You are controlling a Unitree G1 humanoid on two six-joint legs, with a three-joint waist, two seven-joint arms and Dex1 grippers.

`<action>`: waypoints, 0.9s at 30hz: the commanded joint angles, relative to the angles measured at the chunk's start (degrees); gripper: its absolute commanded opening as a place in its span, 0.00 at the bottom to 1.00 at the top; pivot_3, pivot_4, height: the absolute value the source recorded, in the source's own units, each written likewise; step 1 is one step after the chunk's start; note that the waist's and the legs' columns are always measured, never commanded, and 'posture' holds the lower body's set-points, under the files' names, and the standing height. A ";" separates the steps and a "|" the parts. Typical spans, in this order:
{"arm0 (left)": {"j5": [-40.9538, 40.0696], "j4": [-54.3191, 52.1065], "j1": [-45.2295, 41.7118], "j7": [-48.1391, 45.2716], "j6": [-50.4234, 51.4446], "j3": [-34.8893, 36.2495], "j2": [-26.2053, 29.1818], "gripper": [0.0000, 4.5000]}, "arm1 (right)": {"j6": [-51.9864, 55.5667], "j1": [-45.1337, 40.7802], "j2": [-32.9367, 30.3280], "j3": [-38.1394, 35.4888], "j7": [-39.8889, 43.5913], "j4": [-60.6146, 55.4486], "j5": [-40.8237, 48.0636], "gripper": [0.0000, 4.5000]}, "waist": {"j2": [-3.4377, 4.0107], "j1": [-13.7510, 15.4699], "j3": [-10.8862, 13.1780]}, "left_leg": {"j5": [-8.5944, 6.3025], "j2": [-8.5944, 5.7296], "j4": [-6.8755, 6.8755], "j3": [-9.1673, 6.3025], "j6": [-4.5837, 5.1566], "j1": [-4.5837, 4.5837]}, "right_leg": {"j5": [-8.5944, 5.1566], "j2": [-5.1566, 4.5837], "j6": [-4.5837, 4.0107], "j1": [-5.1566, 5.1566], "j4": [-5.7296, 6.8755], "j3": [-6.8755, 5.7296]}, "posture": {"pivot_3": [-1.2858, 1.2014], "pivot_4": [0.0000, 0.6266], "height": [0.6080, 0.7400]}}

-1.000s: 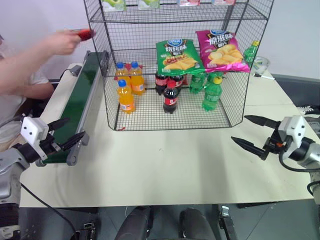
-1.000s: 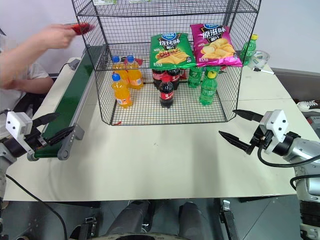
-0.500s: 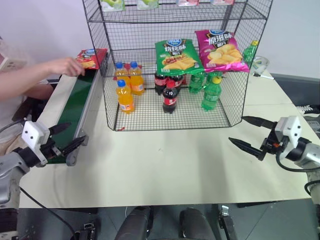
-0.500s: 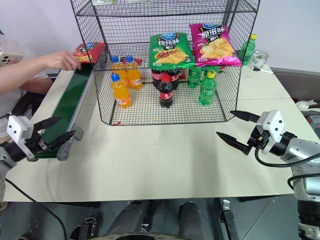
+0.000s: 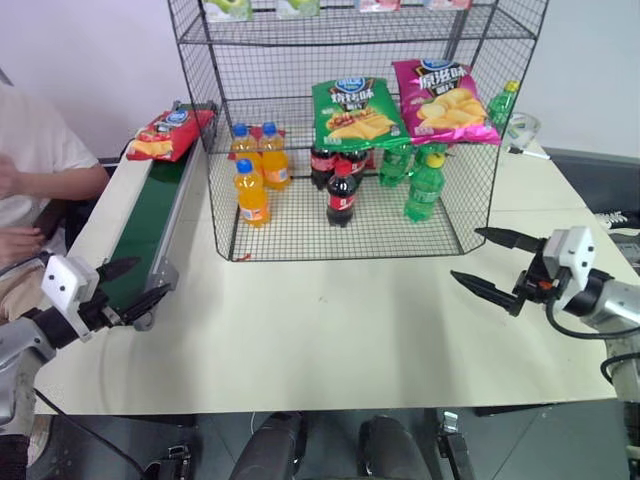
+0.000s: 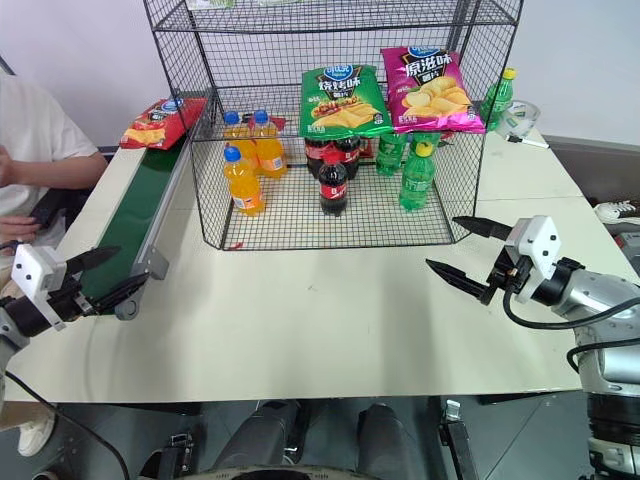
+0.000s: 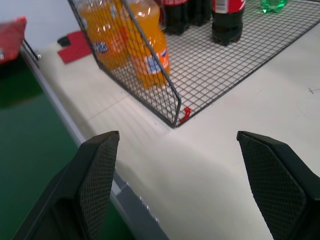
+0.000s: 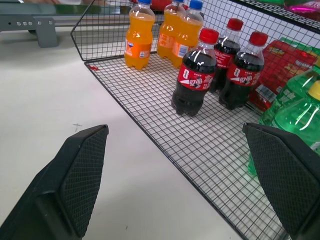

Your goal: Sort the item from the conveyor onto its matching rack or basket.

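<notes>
- The red chip bag lies at the far end of the green conveyor, right beside the tall black wire rack. No hand touches it.
- The left hand hangs low by the near end of the conveyor, well apart from the bag. Its two black fingers are spread wide and hold nothing.
- The right hand hangs over the bench near the front right corner of the rack. Its fingers are spread wide too, and it holds nothing.
- The step looks like the waiting one: the bag is on the belt but not yet picked up.
- The next move likely falls to the left hand, since it is the one by the belt. It has to reach the bag, or let the belt bring it close, then close on the crinkly bag without crushing it.
- After that, the bag most likely goes on the rack shelf where the green chip bag and the pink chip bag lie.
- The orange drink bottles stand just inside the mesh by the belt, so the arm must keep off that wall.
- Hard to see: the top of the rack is cut off, so the things on its high shelf are only partly shown.
- A person sits beside the conveyor, cut off at the edge.
- Some red packs behind the cola bottles are too hidden to name.
</notes>
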 commanded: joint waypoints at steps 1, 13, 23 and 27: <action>0.51 -1.35 0.46 0.54 -2.08 1.94 0.10 0.87 | -0.35 -0.76 0.60 -0.20 -0.32 -0.76 0.30 1.00 | 0.00 -0.03 0.00 | 0.00 0.00 -0.01 0.00 0.00 -0.01 | 0.00 0.00 0.00 0.00 -0.01 0.00 | 0.52 0.24 1.00; 6.08 1.90 1.64 3.32 -16.14 4.07 -0.22 0.87 | -0.45 -1.42 1.27 0.55 -0.48 -0.41 0.07 1.00 | 0.01 -0.03 0.01 | 0.00 0.00 -0.01 0.00 0.00 -0.04 | 0.01 0.01 0.00 -0.05 -0.02 -0.01 | 0.52 0.24 1.00; 26.02 13.43 6.66 17.86 -45.62 9.69 1.50 0.87 | 10.23 0.89 2.71 3.42 1.79 -10.52 9.73 1.00 | 0.01 -0.17 0.01 | 0.00 0.01 -0.06 0.01 0.01 -0.05 | 0.01 0.01 -0.01 -0.05 -0.05 0.01 | 0.52 0.24 1.00; 39.89 19.00 9.96 31.20 -56.31 14.11 2.80 0.87 | 15.93 3.01 2.83 8.34 3.62 -17.17 12.55 1.00 | 0.00 0.04 0.01 | -0.02 0.02 -0.12 0.01 0.02 -0.10 | 0.01 0.00 0.00 -0.12 -0.06 0.01 | 0.52 0.24 1.00</action>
